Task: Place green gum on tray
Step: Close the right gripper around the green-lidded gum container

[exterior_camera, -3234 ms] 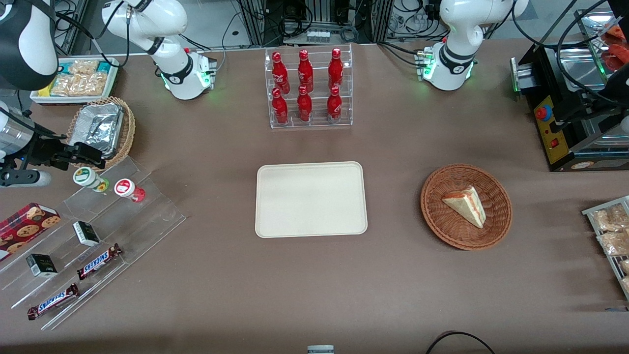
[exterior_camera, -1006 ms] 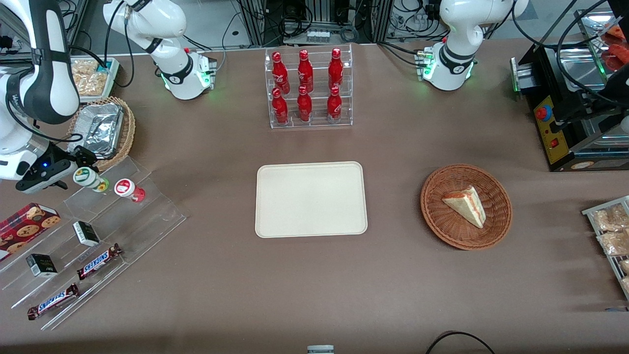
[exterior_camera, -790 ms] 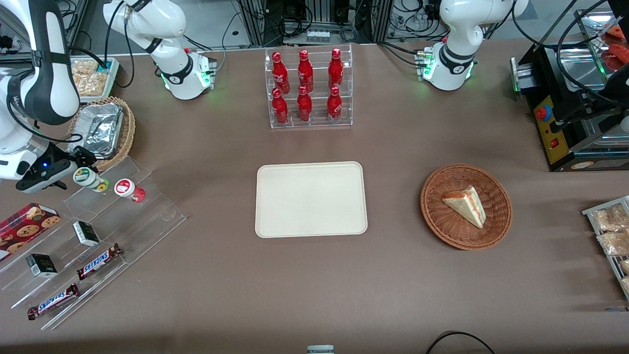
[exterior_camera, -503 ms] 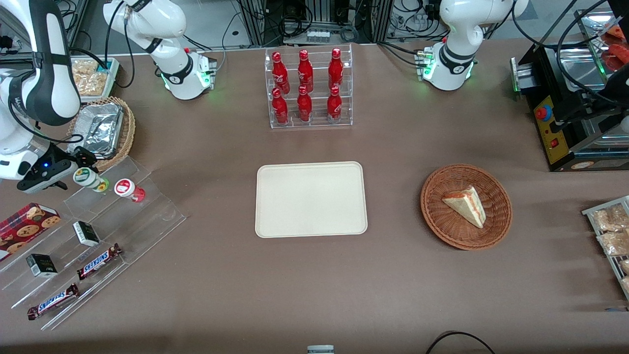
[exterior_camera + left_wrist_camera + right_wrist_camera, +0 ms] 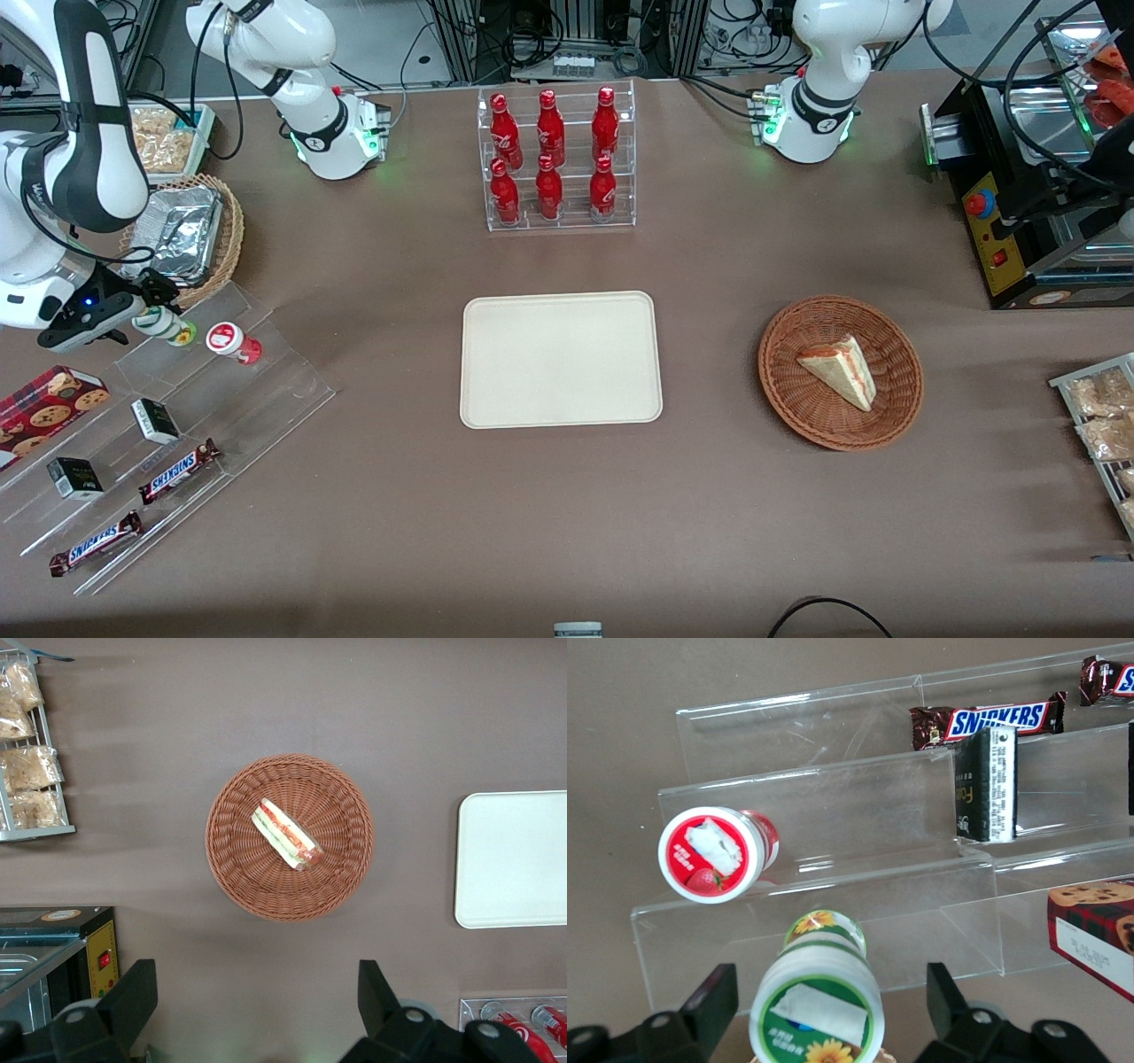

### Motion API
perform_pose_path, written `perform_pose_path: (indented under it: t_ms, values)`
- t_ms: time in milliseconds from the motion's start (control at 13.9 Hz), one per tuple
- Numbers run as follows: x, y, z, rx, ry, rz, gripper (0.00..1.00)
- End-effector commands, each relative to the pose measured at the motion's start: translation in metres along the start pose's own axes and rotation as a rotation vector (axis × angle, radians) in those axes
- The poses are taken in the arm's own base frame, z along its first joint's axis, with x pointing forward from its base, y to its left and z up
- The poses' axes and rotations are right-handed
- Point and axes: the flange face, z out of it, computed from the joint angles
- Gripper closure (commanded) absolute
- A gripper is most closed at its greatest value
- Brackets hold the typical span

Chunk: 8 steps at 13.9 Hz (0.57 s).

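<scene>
The green gum is a small white bottle with a green-rimmed lid. It stands on the top step of a clear acrylic rack toward the working arm's end of the table. My gripper hangs over it, partly hiding its lid. In the right wrist view the gripper is open. The green gum stands between its two black fingers with a gap on each side. The cream tray lies flat mid-table with nothing on it.
A red-lidded gum bottle stands beside the green one, one step lower. Lower steps hold dark small boxes and Snickers bars, the top step a cookie box. A foil tray in a wicker basket sits close by, a cola rack farther back.
The right arm has swung in over the rack and the gripper has crept onto the green gum, now covering part of its lid. The bottles have not moved.
</scene>
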Motion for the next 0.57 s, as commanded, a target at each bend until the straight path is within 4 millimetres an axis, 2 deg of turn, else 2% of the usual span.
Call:
perform_pose_path:
  t_ms: [0, 72, 144, 216, 359, 503]
  values:
    - [-0.001, -0.001, 0.001, 0.004, 0.020, 0.000, 0.45]
    - [-0.001, -0.001, 0.001, 0.012, 0.022, 0.009, 0.73]
    - [0.000, -0.001, 0.004, 0.029, 0.025, 0.024, 0.96]
    - [0.001, -0.002, 0.005, 0.042, 0.027, 0.032, 1.00]
    - [0.002, 0.000, 0.000, 0.049, 0.025, 0.034, 1.00]
    - [0.008, 0.003, -0.014, 0.068, 0.014, 0.031, 1.00]
